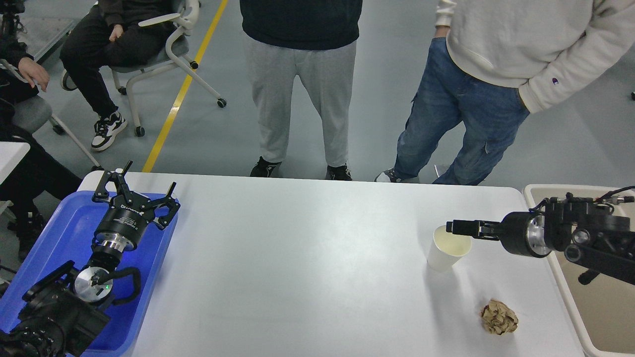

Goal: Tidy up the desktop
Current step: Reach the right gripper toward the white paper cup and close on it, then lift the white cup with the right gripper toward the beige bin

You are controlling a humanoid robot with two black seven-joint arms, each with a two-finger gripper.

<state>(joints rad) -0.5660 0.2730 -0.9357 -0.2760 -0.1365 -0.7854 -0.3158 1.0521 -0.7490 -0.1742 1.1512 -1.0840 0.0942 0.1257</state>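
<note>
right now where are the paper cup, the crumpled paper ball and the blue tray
paper cup (pixel 441 258), head view, outer side wall
crumpled paper ball (pixel 499 317), head view, its middle
blue tray (pixel 59 233), head view, bare floor

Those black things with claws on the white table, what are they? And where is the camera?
They are a robot's two arms, and the camera sits in the robot's head, looking down. The left hand hovers open over a blue tray. The right hand pinches the rim of a white paper cup, next to a beige bin. A crumpled brown paper ball lies on the desktop, waiting to be tidied. Some people stand and sit behind the table, watching.
</note>
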